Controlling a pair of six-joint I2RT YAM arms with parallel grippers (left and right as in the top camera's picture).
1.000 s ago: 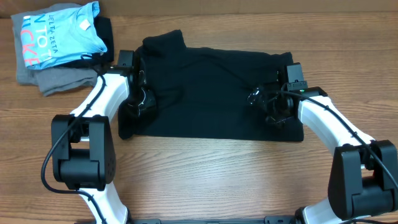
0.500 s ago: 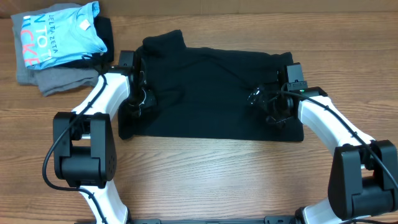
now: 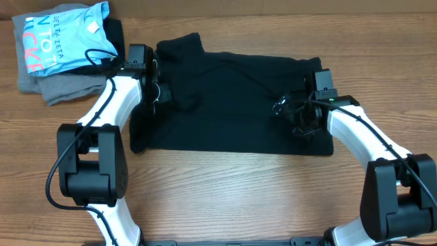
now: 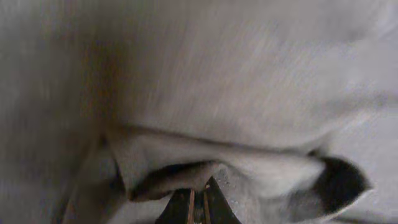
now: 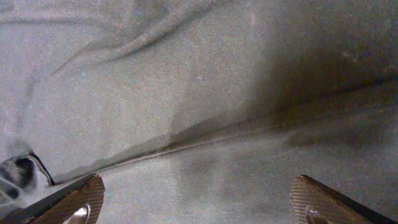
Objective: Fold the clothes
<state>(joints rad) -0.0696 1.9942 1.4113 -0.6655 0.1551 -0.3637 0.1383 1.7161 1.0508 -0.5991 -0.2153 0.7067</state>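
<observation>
The black T-shirt (image 3: 239, 102) lies spread out in the middle of the tabletop (image 3: 239, 198). It is a bit bunched near its top left corner. The left gripper (image 3: 157, 92) is about halfway down the shirt's left side, pinched tight on a small fold of the cloth. The right gripper (image 3: 300, 121) sits low over the shirt's right side. Its jaws are wide apart and there is nothing in them.

Here is what I think could go wrong. The left pinch looks small and the cloth is soft. If that arm pulls fast, the fold could slip right out. Only one side of the shirt is held. A pull from the left alone might drag the whole shirt or bunch it up, and the fold would come out crooked. I cannot tell if the pinch holds one layer or two. If it holds just the top one, the shirt could open up when it should fold over.

The light-blue shirt (image 3: 65, 37) on the grey garment (image 3: 61, 89) lies close to the left arm. A wide swing could knock that pile.
</observation>
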